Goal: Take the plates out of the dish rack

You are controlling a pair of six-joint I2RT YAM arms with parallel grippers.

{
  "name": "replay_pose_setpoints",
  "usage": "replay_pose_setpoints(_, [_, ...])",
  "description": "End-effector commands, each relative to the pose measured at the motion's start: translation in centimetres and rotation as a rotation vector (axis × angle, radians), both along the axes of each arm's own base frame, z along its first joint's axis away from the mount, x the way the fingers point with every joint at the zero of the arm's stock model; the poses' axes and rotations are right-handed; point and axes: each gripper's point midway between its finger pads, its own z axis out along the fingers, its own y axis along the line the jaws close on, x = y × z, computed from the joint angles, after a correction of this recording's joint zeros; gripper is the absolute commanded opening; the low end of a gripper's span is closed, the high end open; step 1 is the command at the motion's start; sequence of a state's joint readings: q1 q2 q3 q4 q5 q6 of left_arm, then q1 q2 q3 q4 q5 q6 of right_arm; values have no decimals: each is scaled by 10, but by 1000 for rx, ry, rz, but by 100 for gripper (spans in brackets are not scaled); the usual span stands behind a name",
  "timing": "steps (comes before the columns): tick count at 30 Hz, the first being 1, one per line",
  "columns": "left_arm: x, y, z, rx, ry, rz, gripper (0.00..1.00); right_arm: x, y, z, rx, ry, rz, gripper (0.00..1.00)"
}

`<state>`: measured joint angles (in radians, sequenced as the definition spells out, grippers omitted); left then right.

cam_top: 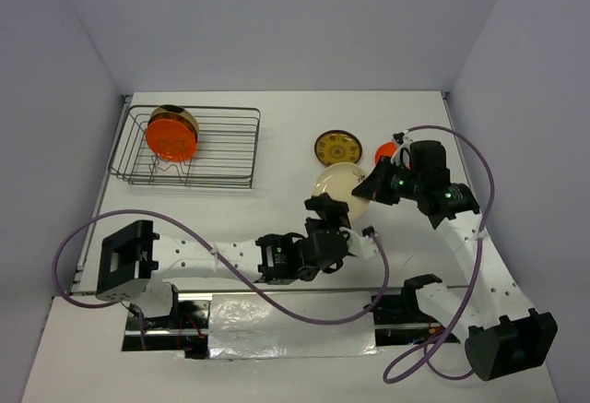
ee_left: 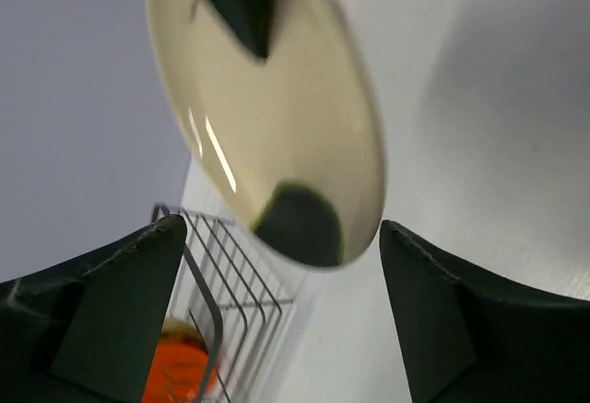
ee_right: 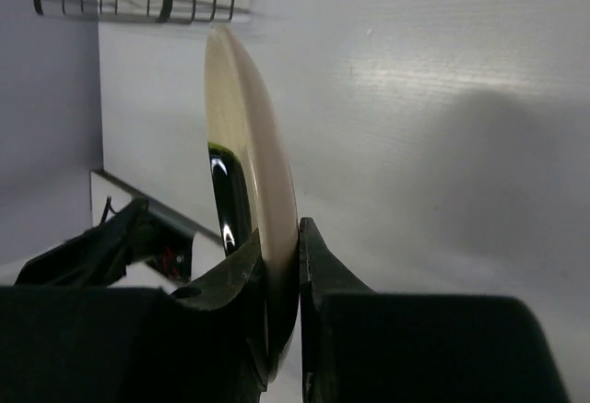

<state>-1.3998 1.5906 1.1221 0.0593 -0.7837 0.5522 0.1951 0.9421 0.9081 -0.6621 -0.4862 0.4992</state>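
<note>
Because my right gripper (ee_right: 298, 237) is clamped on nothing more than the lower rim of the glossy beige plate (ee_right: 253, 191), the whole weight of that plate hangs off one narrow pinch. My left gripper (ee_left: 281, 228) stands wide open, its fingers either side of the plate's dark blotch and touching neither face, so it gives no support.

In the overhead view the beige plate (cam_top: 339, 189) sits right of the picture's middle, tilted up off the table (cam_top: 277, 209), between my two grippers. The yellow plate (cam_top: 337, 147) lies flat just above it. An orange-red plate (cam_top: 385, 152) shows at the right, half hidden by my right arm.

I judge the chief danger to be slipping. The glaze looks slick, the grip is at the edge, and any quick swing of the wrist could let the plate pivot or drop.

A second danger is my own left fingers (ee_left: 120, 311). If I carry the plate sideways before they clear, the rim may knock one.

Setting it down carelessly could also clip the yellow plate. The dish rack (cam_top: 230, 145), at upper left, holds an orange plate (cam_top: 171, 137) with another behind it.
</note>
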Motion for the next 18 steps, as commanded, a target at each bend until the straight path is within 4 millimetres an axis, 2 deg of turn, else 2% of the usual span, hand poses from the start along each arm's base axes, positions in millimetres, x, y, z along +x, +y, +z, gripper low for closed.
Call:
replay_pose_setpoints(1, [37, 35, 44, -209, -11, 281, 99, 35, -28, 13, -7, -114, -193, 0])
replay_pose_setpoints(2, [39, 40, 39, -216, 17, 309, 100, 33, -29, 1, -17, -88, -199, 0])
replay_pose_setpoints(3, [40, 54, 56, -291, 37, 344, 99, 44, -36, 3, 15, -115, -241, 0])
replay_pose_setpoints(4, [48, 71, 65, -345, 52, 398, 99, 45, -36, -3, 44, -109, -242, 0])
replay_pose_setpoints(5, [50, 84, 73, -458, 93, 454, 99, 43, -37, -27, 57, -73, -255, 0])
replay_pose_setpoints(6, [62, 122, 95, -556, 95, 540, 100, 53, -37, -25, 85, -115, -267, 0])
replay_pose_setpoints(7, [69, 138, 103, -651, 133, 581, 100, 54, -36, -35, 86, -109, -266, 0])
replay_pose_setpoints(8, [75, 163, 121, -843, 189, 644, 99, 56, -36, -54, 87, -88, -270, 1])
replay_pose_setpoints(9, [101, 218, 123, -909, 188, 812, 99, 56, -35, -64, 89, -70, -273, 1])
replay_pose_setpoints(10, [110, 239, 125, -1042, 235, 885, 100, 51, -33, -84, 85, -27, -274, 2])
replay_pose_setpoints(11, [116, 247, 126, -1094, 317, 875, 100, 55, -31, -86, 99, -49, -272, 2])
replay_pose_setpoints(12, [131, 289, 128, -1155, 296, 977, 99, 55, -31, -97, 94, -27, -277, 3])
replay_pose_setpoints(13, [136, 298, 129, -1214, 320, 1003, 99, 50, -30, -110, 88, 0, -274, 3])
replay_pose_setpoints(14, [143, 302, 125, -1231, 364, 1010, 99, 56, -29, -108, 93, -31, -275, 4])
replay_pose_setpoints(15, [151, 325, 129, -1273, 348, 1058, 99, 55, -27, -117, 86, -8, -272, 5])
replay_pose_setpoints(16, [154, 328, 127, -1296, 373, 1070, 100, 55, -25, -122, 81, 5, -265, 7])
replay_pose_setpoints(17, [162, 331, 119, -1296, 414, 1090, 99, 56, -25, -127, 65, 16, -258, 12])
replay_pose_setpoints(18, [169, 348, 120, -1329, 401, 1129, 100, 55, -24, -140, 44, 64, -257, 16])
